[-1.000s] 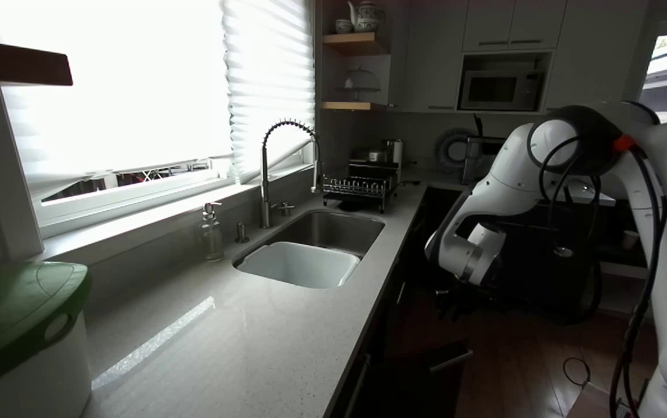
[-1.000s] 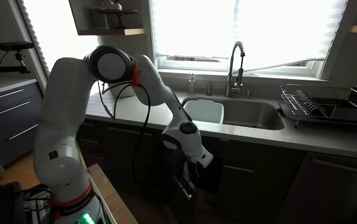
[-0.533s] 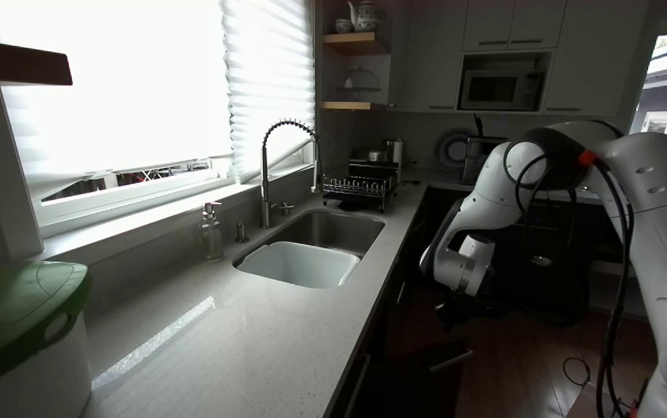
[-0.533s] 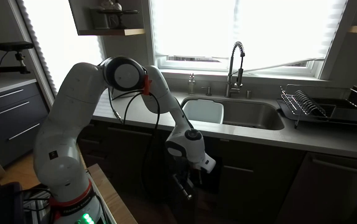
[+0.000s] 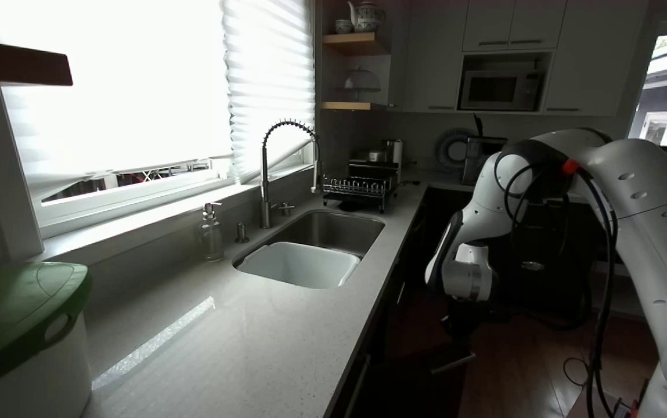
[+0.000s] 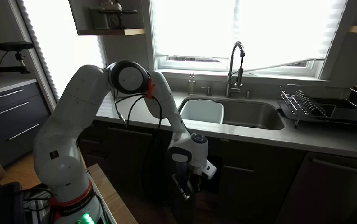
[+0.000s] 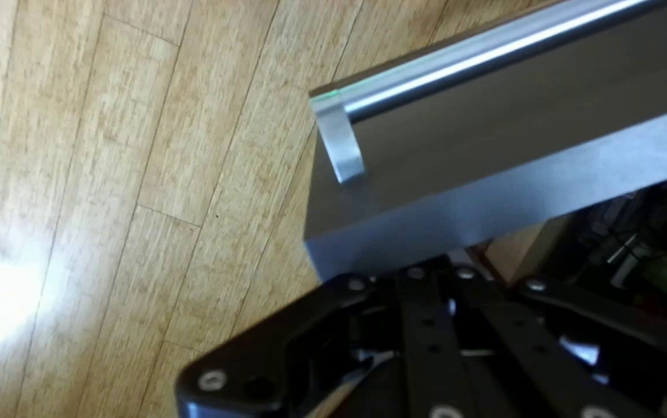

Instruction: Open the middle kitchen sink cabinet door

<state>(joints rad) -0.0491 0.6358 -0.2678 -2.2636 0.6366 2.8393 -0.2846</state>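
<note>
The pale single-basin sink [image 5: 372, 247] [image 6: 270, 127] with its arched chrome faucet [image 5: 264, 191] [image 6: 230, 73] shows in both exterior views. Below it, a dark cabinet door [image 6: 183, 207] with a bar handle [image 6: 181, 188] [image 5: 452, 363] stands swung out, the cabinet opening dark behind it. In the wrist view the door's top edge [image 7: 484, 206] and its handle [image 7: 484, 58] cross above the jaws. My gripper [image 7: 446, 270] [image 5: 462, 328] is at the door's inner side, close to its top edge. Its finger links are drawn together; the fingertips are hidden behind the door, so contact is unclear.
A white tub [image 5: 304, 267] sits in the sink. A dish rack [image 6: 324, 109] stands on the counter [image 6: 290, 137]. Another cabinet door with a handle [image 6: 238, 168] is shut beside the opening. Wooden floor [image 7: 136, 203] lies below the door.
The arm has reached forward and down, and the gripper has dropped to the door's inner side. The door and its handle have swung slightly further out.
</note>
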